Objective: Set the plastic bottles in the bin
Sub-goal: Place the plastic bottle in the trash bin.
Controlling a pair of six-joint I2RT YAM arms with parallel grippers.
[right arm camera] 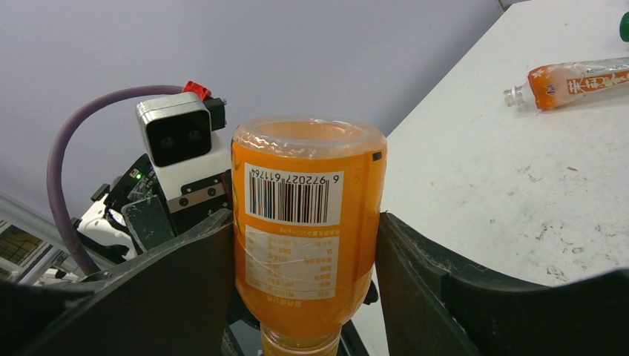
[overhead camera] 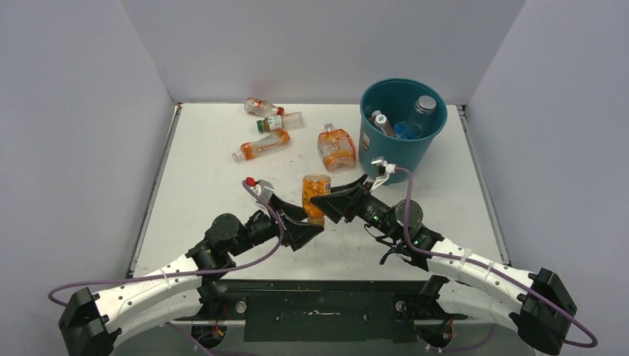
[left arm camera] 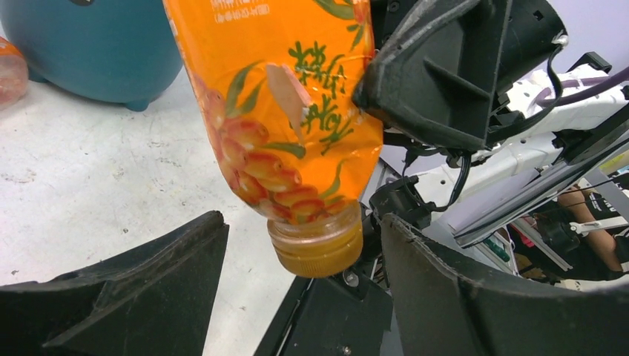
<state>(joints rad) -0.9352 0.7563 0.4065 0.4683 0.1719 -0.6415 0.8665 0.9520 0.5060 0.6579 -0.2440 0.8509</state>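
Bottles lie loose toward the upper middle of the white desk (overhead camera: 200, 193) in the overhead view. A red-capped bottle (overhead camera: 263, 107) sits farthest up, a green-capped bottle (overhead camera: 280, 122) is just beside it, and an orange-labelled bottle (overhead camera: 259, 146) lies on its side below them. To their right a crushed orange bottle (overhead camera: 337, 147) lies flat, near the left side of the bin (overhead camera: 393, 152) and above the two tools in the frame. The teal bin stands upright at the upper right of the desk, with binned bottles (overhead camera: 423, 110) showing inside its rim. At the lower middle of the frame the two arms meet. The left tool (overhead camera: 308, 226) has its jaws wide on either side of the orange cap (left arm camera: 317, 248), with a gap on each side, and it touches nothing. Just to its right, the right tool (overhead camera: 335, 199) grips the inverted bottle (overhead camera: 316, 189) by its body. Both fingers press against its sides, its base points up, its barcode label faces the wrist camera, and its cap hangs free below.
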